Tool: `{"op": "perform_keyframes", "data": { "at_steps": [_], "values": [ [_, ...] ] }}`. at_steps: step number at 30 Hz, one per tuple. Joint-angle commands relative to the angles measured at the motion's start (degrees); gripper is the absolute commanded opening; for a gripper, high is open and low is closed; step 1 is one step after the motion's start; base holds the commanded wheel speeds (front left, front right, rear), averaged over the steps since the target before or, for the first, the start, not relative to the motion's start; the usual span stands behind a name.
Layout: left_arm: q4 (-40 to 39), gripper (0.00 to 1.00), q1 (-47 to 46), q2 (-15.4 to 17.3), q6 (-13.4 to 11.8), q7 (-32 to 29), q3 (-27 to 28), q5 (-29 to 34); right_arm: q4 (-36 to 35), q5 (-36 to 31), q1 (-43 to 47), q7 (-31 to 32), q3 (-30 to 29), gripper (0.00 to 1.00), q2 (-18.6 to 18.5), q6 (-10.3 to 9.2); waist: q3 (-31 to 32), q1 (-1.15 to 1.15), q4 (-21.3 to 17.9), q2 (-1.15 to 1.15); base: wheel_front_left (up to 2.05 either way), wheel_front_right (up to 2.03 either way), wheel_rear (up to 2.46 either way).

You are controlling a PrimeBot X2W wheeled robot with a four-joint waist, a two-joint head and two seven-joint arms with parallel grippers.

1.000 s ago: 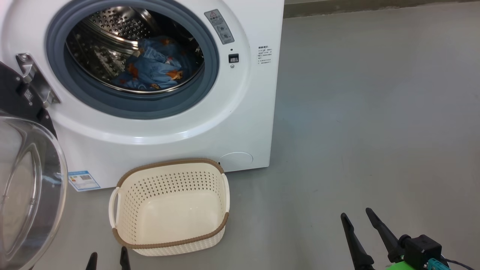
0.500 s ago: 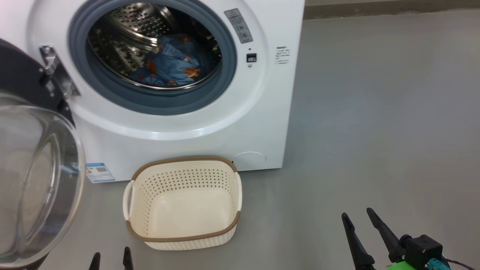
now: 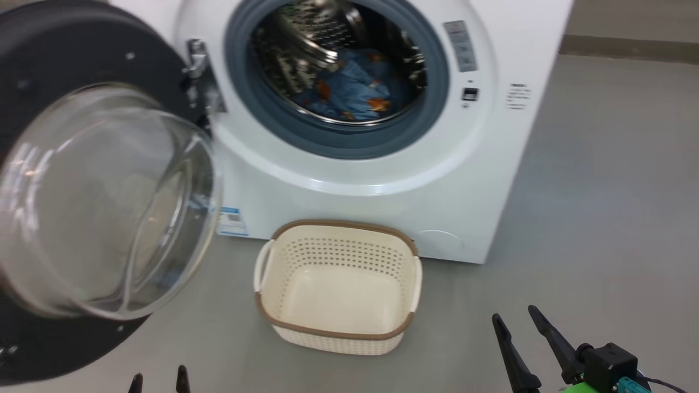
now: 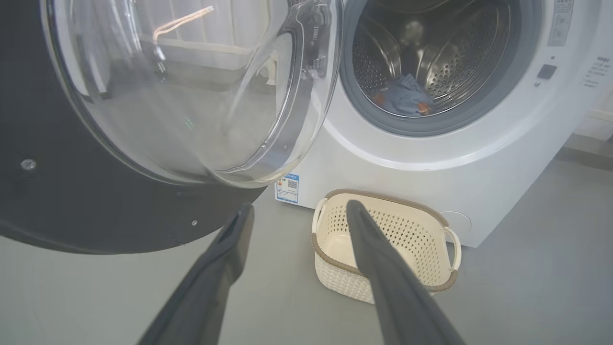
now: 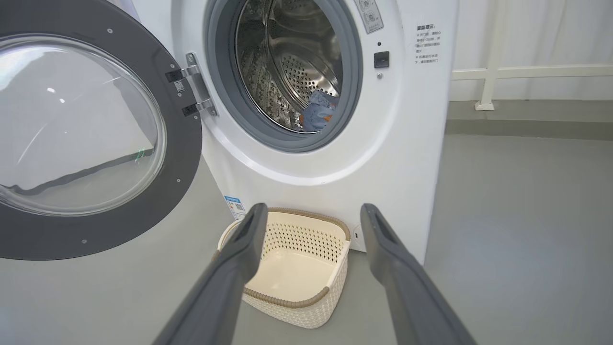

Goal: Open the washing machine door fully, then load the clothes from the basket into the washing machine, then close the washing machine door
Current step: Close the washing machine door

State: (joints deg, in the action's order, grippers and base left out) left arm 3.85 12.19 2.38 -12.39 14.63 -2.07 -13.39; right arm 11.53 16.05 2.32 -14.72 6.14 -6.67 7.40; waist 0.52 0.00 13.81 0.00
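Hanging open and empty, both pincers gripped nothing. On the left gripper (image 4: 299,208) the fingers were spread, and its left finger looked near the lower black rim of the washing machine door (image 3: 104,202). The right gripper (image 3: 513,315) was spread the same way over bare floor (image 3: 600,191), well apart from everything.

Risks, as judged:
- Door stood swung out left on its hinge (image 3: 196,60), bulging glass toward the robot. The only step left looked like closing it. A push on the curved glass could slide off, so the rim was the safer contact. A finger that near the rim could snag it on a careless lift.
- Empty basket (image 3: 333,332) sat on the floor close against the front of the washing machine (image 3: 382,202), below the opening; contact could not be told. The door's sweep probably ran above it, but a low arm following the door could knock it.
- Bunched clothes (image 3: 355,90) lay at the bottom of the drum (image 3: 306,49), inside the gasket (image 3: 327,144). No fabric showed over the lip, though the near lip was partly hidden. Trapped fabric would stop the latch.

Pose: both arms were low, at the head view's bottom edge, fingers pointing forward at the machine's base. The left arm was nearer the door, so better placed for the push.
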Motion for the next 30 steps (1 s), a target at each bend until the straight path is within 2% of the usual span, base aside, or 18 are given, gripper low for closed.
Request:
{"op": "perform_keyframes", "data": {
  "at_steps": [1, 7, 15, 25, 26, 27, 28, 30],
  "values": [
    [-1.51, 1.0, -0.48, 0.5, -0.33, 0.37, 1.84, 0.64, -1.14, -0.46, -1.39, -0.28, 1.56, 1.0, -0.37, 0.09, 1.31, 0.0, 8.0, 0.0, 0.0, 0.0, 0.0],
    [-1.74, 1.0, -0.12, 0.5, -0.23, 0.37, 2.53, 0.36, -1.22, -0.58, -1.75, -0.28, 2.72, 1.0, -0.27, 0.09, 1.21, 0.0, 14.58, 0.0, 0.0, 0.0, 0.0],
    [-4.98, 1.0, 1.25, 0.5, -3.13, 0.37, 3.41, -1.92, 0.27, 0.29, -5.9, -0.28, 6.99, 1.0, -1.71, 0.09, -0.38, 0.0, 15.8, 0.0, 0.0, 0.0, 0.0],
    [-6.87, 1.0, 2.04, 0.5, -4.84, 0.37, 3.62, -2.97, 1.23, 0.95, -7.63, -0.28, 8.68, 1.0, -2.43, 0.09, -1.0, 0.0, 16.21, 0.0, 0.0, 0.0, 0.0],
    [-6.94, 0.75, 2.08, 0.5, -4.88, 0.37, 3.59, -3.36, 1.28, 0.97, -7.68, -0.28, 8.75, 1.0, -2.49, 0.09, -1.05, 0.0, 16.24, 0.0, 0.0, 0.0, 0.0],
    [-6.85, 0.27, 2.19, 0.5, -4.86, 0.37, 3.52, -3.83, 1.33, 1.02, -7.75, -0.28, 8.8, 1.0, -2.56, 0.09, -1.08, 0.0, 16.26, 0.0, 0.0, 0.0, 0.0],
    [-6.89, 0.0, 2.22, 0.5, -4.87, 0.37, 3.53, -4.51, 1.37, 1.08, -7.8, -0.28, 8.85, 1.0, -2.63, 0.09, -1.12, 0.0, 16.29, 0.0, 0.0, 0.0, 0.0],
    [-7.04, 0.0, 2.31, 0.5, -5.05, 0.37, 3.63, -5.64, 1.45, 1.18, -7.89, -0.28, 8.91, 1.0, -2.75, 0.09, -1.18, 0.0, 16.33, 0.0, 0.0, 0.0, 0.0]
  ]
}}
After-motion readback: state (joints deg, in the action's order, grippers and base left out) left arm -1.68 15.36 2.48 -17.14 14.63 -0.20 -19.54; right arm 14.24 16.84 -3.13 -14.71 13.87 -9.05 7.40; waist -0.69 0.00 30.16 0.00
